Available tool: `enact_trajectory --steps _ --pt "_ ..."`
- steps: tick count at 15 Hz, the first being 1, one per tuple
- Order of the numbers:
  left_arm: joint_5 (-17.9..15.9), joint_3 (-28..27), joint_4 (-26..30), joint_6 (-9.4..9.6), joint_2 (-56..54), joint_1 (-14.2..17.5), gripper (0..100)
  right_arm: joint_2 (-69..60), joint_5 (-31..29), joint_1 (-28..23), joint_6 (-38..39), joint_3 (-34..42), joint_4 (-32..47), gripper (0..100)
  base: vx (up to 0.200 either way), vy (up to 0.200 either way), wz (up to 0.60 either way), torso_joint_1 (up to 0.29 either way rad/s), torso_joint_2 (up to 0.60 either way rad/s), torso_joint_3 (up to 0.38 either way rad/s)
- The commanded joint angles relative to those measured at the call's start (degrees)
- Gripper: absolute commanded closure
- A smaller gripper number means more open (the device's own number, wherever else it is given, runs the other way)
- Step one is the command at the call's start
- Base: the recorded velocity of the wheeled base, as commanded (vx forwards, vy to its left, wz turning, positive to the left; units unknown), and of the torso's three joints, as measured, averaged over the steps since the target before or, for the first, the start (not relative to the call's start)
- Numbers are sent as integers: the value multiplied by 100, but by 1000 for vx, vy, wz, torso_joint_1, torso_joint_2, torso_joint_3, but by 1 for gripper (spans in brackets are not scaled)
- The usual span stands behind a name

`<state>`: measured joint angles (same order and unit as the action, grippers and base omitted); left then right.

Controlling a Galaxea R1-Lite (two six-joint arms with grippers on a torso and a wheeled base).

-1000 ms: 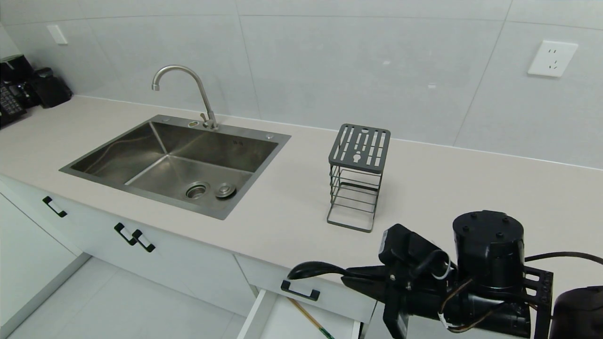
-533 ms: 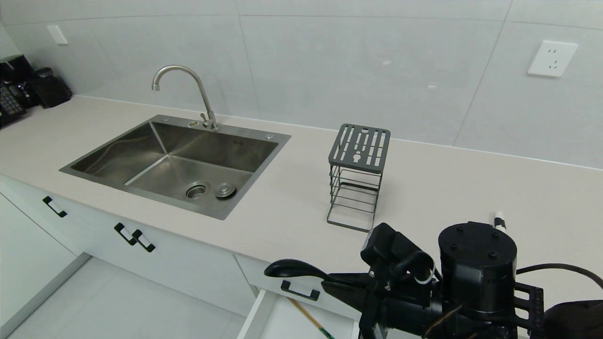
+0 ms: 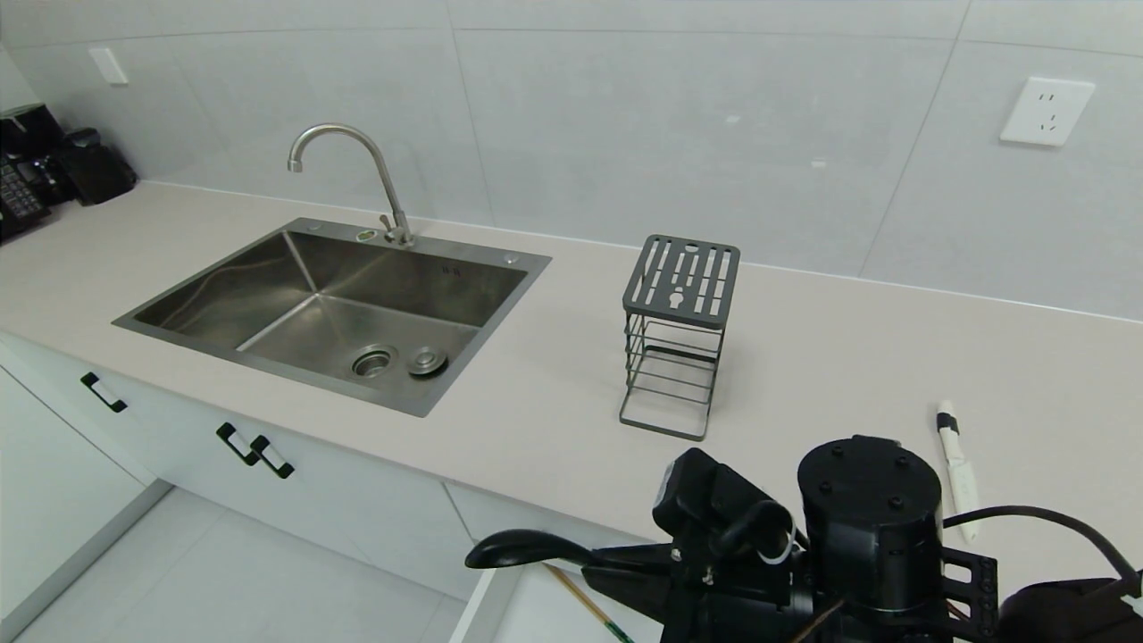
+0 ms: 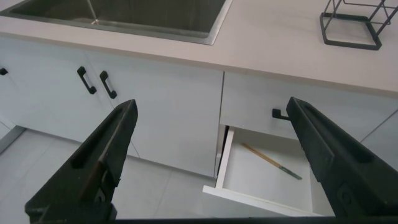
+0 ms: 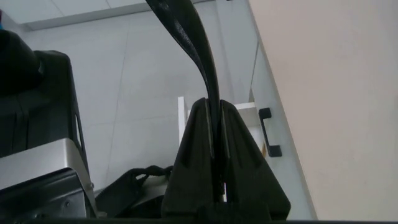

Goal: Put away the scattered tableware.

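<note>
My right gripper is shut on the handle of a black spoon, held level just past the counter's front edge, above the open drawer. In the right wrist view the spoon sticks out from between the shut fingers. A wooden chopstick lies in the drawer. A white utensil with a black band lies on the counter at the right. My left gripper hangs open in front of the cabinets, held back from the drawer and the chopstick, with nothing between its fingers.
A dark wire rack stands mid-counter. A steel sink with a faucet is on the left. Black appliances sit at the far left. Cabinet doors with black handles run below the counter.
My right arm has moved left and toward the counter's front with the spoon, bringing it over the open drawer. This uncovered the white utensil on the counter.
</note>
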<state>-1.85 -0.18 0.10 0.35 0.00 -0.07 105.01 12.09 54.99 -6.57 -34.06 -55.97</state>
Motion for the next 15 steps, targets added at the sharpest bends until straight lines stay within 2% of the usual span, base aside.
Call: enact_trajectory --steps 1,15 --pt "1 1 -1 0 0 -1 0 46 4 56 68 -101 -2 100 0 0 0 0 0 0" --pt "1 1 -1 0 0 -1 0 125 -76 56 191 -769 51 100 0 0 0 0 0 0"
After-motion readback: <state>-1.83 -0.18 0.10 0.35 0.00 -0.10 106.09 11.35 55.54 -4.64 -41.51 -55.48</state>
